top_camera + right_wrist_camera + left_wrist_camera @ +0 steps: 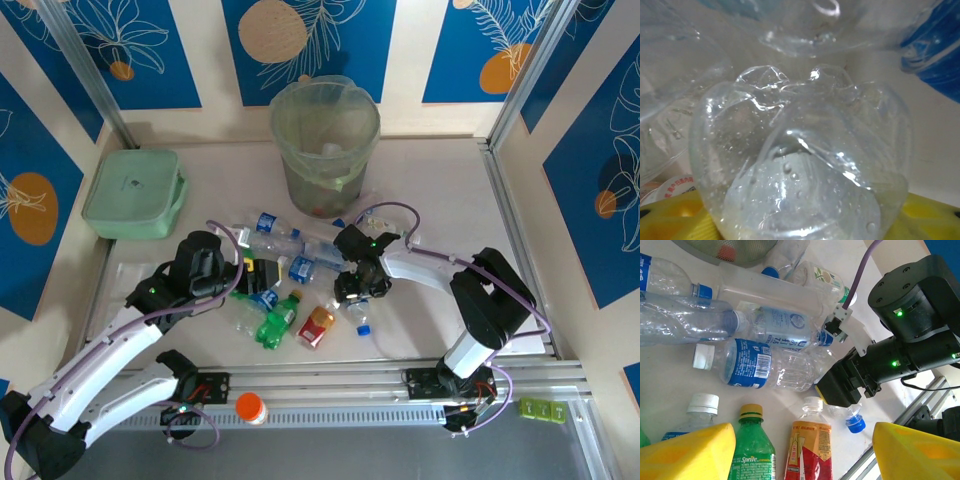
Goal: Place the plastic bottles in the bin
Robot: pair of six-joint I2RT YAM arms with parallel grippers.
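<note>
Observed: one round translucent grey-green bin (300, 170) stands at the table's far edge. The plastic bottles (290, 245) lie scattered on the table between the two arms: two green bottles (278, 320), one red-labelled bottle (317, 326), and at least seven clear. Left gripper (258, 278): fingers spread, empty. Right gripper (362, 290): straddles one clear blue-capped bottle (805, 165); grip cannot be confirmed.

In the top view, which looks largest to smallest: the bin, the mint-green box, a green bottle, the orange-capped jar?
1. bin, clearly first
2. mint-green box
3. green bottle
4. orange-capped jar, seen from above
</note>
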